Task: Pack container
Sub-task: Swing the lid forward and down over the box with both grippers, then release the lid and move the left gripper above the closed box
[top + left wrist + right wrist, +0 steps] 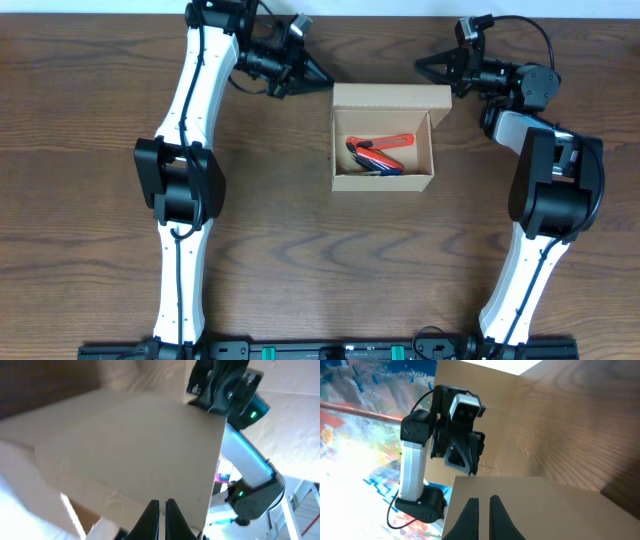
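Note:
The container [383,183], a small tan cardboard box, stands open mid-table with its flap lid [390,96] raised at the back. Inside lie red and blue items [378,152]. My left gripper [322,77] is shut and empty, its tips just left of the lid's edge. My right gripper [422,67] is shut and empty, its tips just behind the lid's right part. In the left wrist view the lid's plain face [130,445] fills the frame beyond the closed fingers [162,505]. In the right wrist view the lid [560,510] lies under the closed fingers [483,501].
The dark wooden table [300,260] surrounds the box. Each wrist view shows the other arm beyond the lid: the right arm in the left wrist view [225,385] and the left arm in the right wrist view [460,430].

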You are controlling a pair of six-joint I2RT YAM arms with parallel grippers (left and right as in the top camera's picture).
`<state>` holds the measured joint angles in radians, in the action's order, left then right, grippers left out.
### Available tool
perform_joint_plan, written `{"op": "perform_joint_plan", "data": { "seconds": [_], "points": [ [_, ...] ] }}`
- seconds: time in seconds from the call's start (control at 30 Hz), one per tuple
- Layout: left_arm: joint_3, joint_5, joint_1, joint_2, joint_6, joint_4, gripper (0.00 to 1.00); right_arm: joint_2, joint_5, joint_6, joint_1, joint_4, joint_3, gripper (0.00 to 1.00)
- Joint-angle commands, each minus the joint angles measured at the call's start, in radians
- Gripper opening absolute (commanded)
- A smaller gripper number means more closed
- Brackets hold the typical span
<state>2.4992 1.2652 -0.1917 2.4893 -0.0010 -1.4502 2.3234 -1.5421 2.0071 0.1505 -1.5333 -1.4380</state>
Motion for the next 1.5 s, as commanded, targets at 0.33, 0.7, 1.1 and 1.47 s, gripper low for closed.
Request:
{"op": "perform_joint_plan", "data": {
  "seconds": [0.33,0.7,1.1,1.47],
  "points": [
    [0.006,-0.003,-0.023,-0.006,0.328,-0.212,0.06,-0.034,-0.018,0.029,-0.055,-0.042,0.143,0.02],
    [0.040,-0.521,-0.014,-0.155,0.096,-0.011,0.06,-0.150,-0.018,0.016,-0.051,-0.042,-0.039,0.02],
    [0.040,-0.715,-0.021,-0.456,0.083,0.034,0.06,-0.237,-0.018,0.042,0.003,0.044,-0.348,0.10],
    [0.039,-0.856,-0.180,-0.529,0.100,-0.090,0.06,-0.404,-0.018,0.042,0.145,0.064,-0.399,0.09]
  ]
}}
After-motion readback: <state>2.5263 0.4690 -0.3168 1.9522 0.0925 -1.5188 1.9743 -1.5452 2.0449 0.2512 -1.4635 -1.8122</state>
